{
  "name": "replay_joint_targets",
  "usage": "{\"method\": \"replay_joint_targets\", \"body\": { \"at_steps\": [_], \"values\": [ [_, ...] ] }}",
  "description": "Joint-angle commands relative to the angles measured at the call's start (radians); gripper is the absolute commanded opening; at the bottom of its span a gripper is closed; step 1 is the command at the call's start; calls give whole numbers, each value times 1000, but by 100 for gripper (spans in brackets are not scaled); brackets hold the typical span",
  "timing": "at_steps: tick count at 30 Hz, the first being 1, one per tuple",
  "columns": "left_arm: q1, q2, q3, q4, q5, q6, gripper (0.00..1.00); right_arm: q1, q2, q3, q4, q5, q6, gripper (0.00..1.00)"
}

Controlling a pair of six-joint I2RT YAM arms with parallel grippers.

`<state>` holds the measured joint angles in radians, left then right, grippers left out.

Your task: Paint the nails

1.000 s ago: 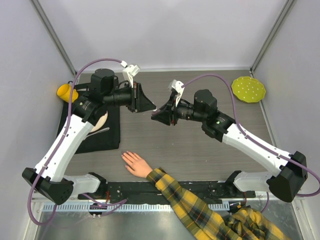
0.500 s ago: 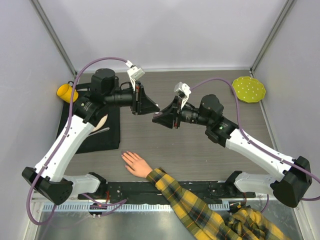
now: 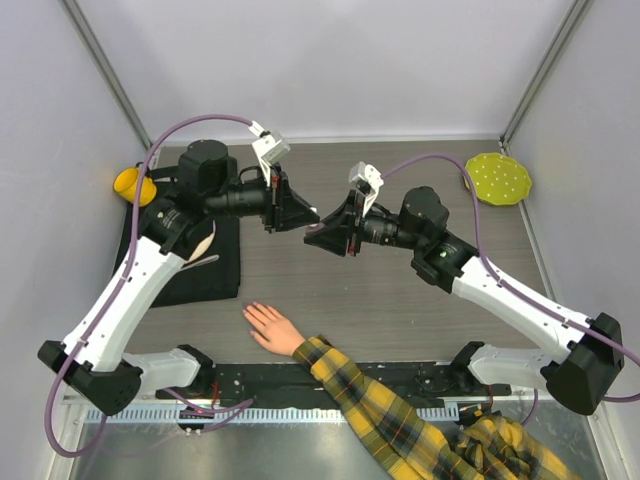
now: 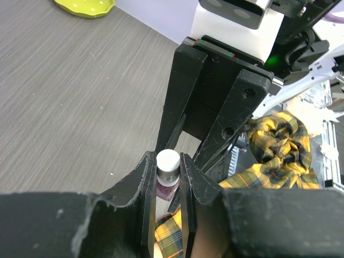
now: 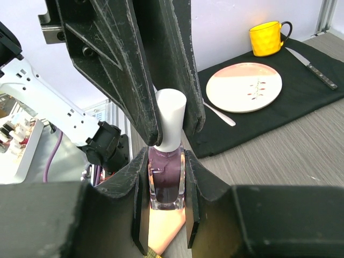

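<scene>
Right gripper [image 5: 165, 156] clamped tight on body of purple bottle [image 5: 166, 183]. Left gripper [image 4: 167, 157] closed narrow on its white cap [image 5: 171, 115]. Both meet in air over mid table [image 3: 420, 300], cap end toward left arm. Nails [image 3: 250, 313] on pale hand [image 3: 272, 326] lying flat near table's near edge, below and nearward of both grippers. Hand's long axis runs from near-right up to far-left, fingertips far-left. Right gripper likely nearer to fingertips.

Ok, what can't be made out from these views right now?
Top view: fingernails of the pale flesh-coloured hand, too small to show paint.
Top view: small dark purple glass bottle, hidden between left end effector and right end effector.
Wrist views: fingernails hidden behind the bottle, its white cap and both end effectors.
</scene>
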<state>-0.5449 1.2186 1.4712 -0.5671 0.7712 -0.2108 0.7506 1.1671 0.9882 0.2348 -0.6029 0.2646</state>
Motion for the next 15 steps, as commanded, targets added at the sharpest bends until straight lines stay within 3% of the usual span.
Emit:
{"method": "replay_joint_targets", "body": {
  "at_steps": [1, 3, 5, 7, 9, 15],
  "values": [
    [-18, -8, 8, -65, -84, -35, 12, 1, -40, 87, 155, 22, -8, 1],
    [-18, -21, 3, -39, -96, -59, 21, 1, -46, 76, 155, 35, -10, 1],
    [-18, -28, 0, -30, -118, -76, 24, 0, -52, 69, 156, 45, -18, 1],
    [-20, -39, -5, -16, -136, -85, 18, 1, -58, 64, 162, 67, -21, 1],
    [-18, -47, -21, 16, -145, -105, 6, 0, -73, 46, 185, 90, -10, 1],
    [-18, -79, -98, 125, -107, -156, 0, 1, -70, 4, 356, 123, 100, 1]
  ]
}}
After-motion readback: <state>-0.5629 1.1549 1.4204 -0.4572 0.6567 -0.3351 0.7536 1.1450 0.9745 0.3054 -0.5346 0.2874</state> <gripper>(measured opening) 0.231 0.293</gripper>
